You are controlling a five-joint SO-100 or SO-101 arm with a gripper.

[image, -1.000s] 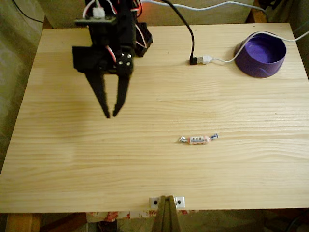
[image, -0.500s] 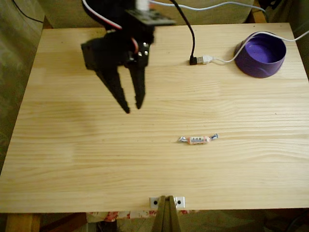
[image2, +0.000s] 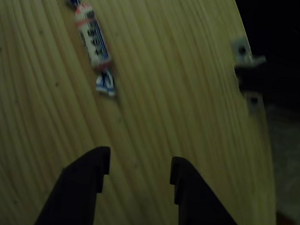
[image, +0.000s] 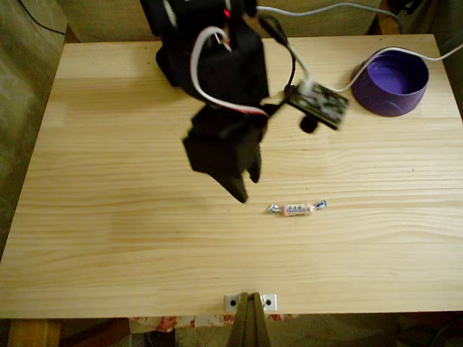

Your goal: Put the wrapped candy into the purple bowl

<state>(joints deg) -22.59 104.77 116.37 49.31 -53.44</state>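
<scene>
The candy [image: 295,209] looks light and slippery, with crinkly twisted ends. Best pinched across its firm middle. The gripper [image2: 139,166] hangs near it, part open and empty.

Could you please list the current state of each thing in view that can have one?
Wrapped candy: lying flat on the table, wrapper closed, ungrasped.
Purple bowl: upright, nothing visible inside, a white cable resting across its rim.
End effector: open, empty, short of the candy.
USB plug: largely hidden by the arm, connection unclear.
</scene>
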